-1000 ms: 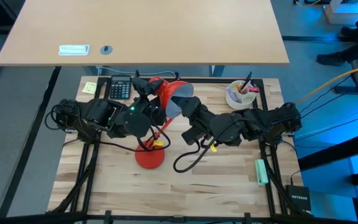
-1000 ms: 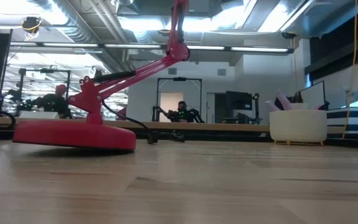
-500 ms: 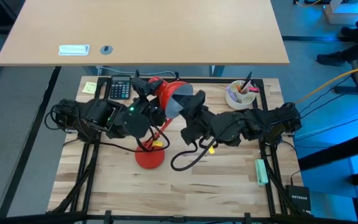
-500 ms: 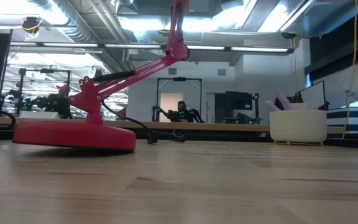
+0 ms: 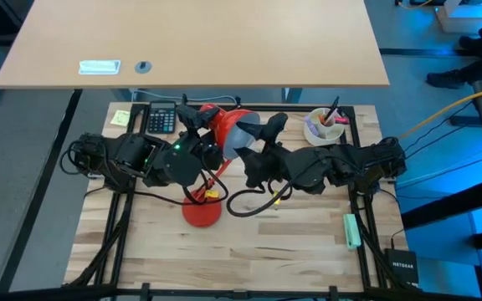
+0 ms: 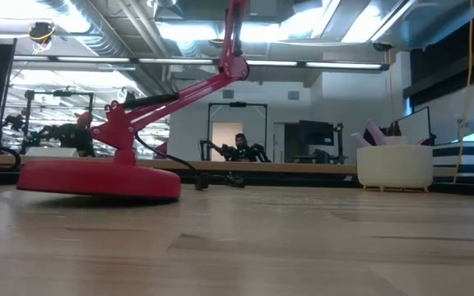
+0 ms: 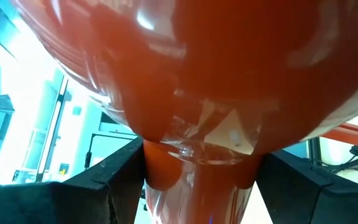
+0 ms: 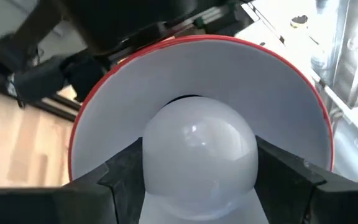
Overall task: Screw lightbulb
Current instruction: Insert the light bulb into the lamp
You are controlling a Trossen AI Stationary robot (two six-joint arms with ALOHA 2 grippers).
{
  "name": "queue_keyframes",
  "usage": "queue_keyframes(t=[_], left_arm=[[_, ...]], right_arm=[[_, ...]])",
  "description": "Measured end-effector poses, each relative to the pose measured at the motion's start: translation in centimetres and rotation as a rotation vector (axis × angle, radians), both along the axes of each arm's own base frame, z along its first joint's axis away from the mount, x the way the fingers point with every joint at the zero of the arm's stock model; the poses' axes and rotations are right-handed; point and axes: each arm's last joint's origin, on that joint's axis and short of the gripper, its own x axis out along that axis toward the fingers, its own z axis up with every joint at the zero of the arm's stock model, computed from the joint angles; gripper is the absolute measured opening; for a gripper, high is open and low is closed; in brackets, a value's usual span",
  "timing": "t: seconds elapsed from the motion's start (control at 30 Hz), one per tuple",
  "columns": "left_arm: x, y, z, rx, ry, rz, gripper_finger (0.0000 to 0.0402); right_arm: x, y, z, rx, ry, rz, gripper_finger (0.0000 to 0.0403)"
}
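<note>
Red desk lamp (image 5: 212, 159) stands on the wooden worktop (image 5: 249, 251). Its round base (image 5: 201, 210) sits just left of worktop centre, its jointed arm rises toward 12 o'clock, and its shade (image 5: 231, 131) is held up near the back edge, mouth turned toward 3 o'clock.

Left tool (image 5: 197, 119): positioned at the 9 o'clock side of the shade. In the left wrist view the red neck of the shade (image 7: 194, 168) fills the gap between the two dark fingers (image 7: 98, 186), which press against it on both sides. The tool is clamped on the shade.

Right tool (image 5: 268, 132): at the 3 o'clock side of the shade, at its mouth. In the right wrist view the lightbulb (image 8: 199, 154), white and rounded, sits between the fingers (image 8: 284, 180), gripped on either flank. The bulb is inside the white-lined shade (image 8: 197, 81), its far end toward the dark socket opening; whether the screw base is engaged cannot be determined.

Other items: the right arm's black cable (image 5: 253, 205) loops above the worktop at 5 o'clock of the shade. A white cup of pens (image 5: 325, 125) stands at the back right. A calculator (image 5: 161, 119) lies at the back left. A pale green block (image 5: 351, 231) lies near the right edge.
</note>
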Motion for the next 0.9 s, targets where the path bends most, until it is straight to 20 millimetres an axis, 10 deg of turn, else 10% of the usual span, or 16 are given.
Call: queue_keyframes(t=[0.9], left_arm=[[-0.01,-0.14,0.13,0.013,0.008,-0.008,0.0251]], right_arm=[[0.29,-0.43,-0.10,0.708,-0.490,-0.078,0.0257]])
